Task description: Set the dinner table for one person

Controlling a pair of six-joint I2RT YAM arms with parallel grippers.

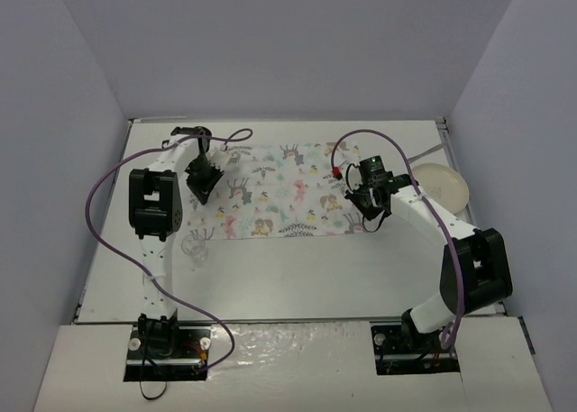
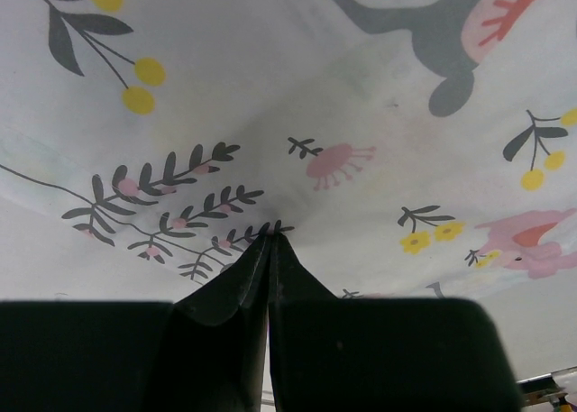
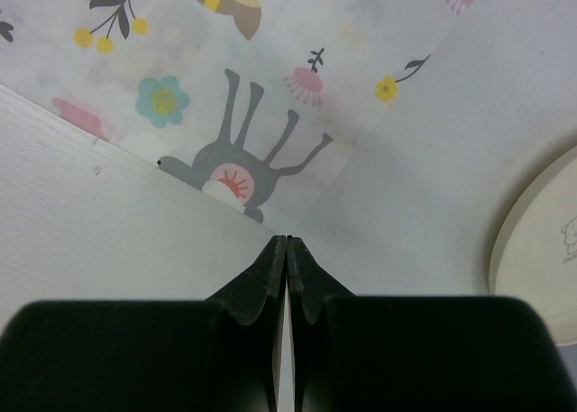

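Note:
The printed cloth (image 1: 279,191) with animals and leaves lies spread on the far middle of the off-white dinner table (image 1: 297,277). My left gripper (image 1: 203,194) is at the cloth's left end. In the left wrist view its jaws (image 2: 270,235) are shut on a puckered fold of the cloth (image 2: 343,87). My right gripper (image 1: 368,221) is at the cloth's near right corner. In the right wrist view its jaws (image 3: 286,240) are shut right at that corner of the cloth (image 3: 270,78), which lies flat there.
A round cream plate (image 1: 439,187) lies on the table right of the cloth, and its rim shows in the right wrist view (image 3: 541,250). A clear glass (image 1: 194,243) stands near the left arm, in front of the cloth's left end.

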